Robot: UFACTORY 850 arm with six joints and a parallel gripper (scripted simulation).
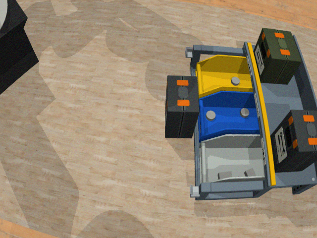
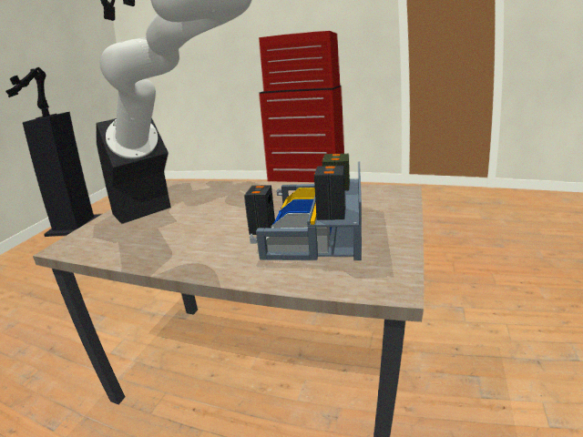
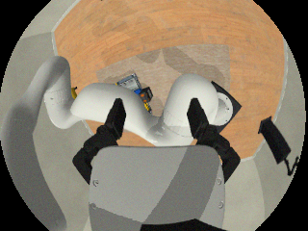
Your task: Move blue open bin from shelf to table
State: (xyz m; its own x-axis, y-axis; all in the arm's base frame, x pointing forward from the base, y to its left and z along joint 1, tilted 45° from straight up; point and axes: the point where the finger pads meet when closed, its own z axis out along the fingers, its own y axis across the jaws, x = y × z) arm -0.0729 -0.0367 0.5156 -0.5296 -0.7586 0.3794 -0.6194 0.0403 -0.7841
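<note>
The blue open bin (image 1: 230, 125) (image 2: 297, 206) sits in the shelf (image 1: 230, 187) (image 2: 288, 231) between the yellow bin (image 1: 212, 79) (image 2: 301, 193) and the light grey bin (image 1: 225, 159) (image 2: 294, 219). Two round grey parts lie in the blue bin. One round part lies in the yellow bin and two blocky parts lie in the grey bin. All three bins sit side by side, open fronts toward the arm's side. My gripper (image 3: 156, 105) is open and empty in the wrist view, high above the table and far from the bins. It is outside the top view, but its fingertips show at the top edge of the exterior view, on the left.
A black case (image 1: 182, 110) (image 2: 259, 211) stands on the table (image 1: 115, 128) (image 2: 211, 254) right before the blue bin's front. A green case (image 1: 277, 56) and another black case (image 1: 296, 143) (image 2: 329, 192) stand on the shelf's upper deck behind a yellow rail (image 1: 262, 112). The arm (image 2: 134, 113) rises from a black pedestal (image 2: 136, 183).
</note>
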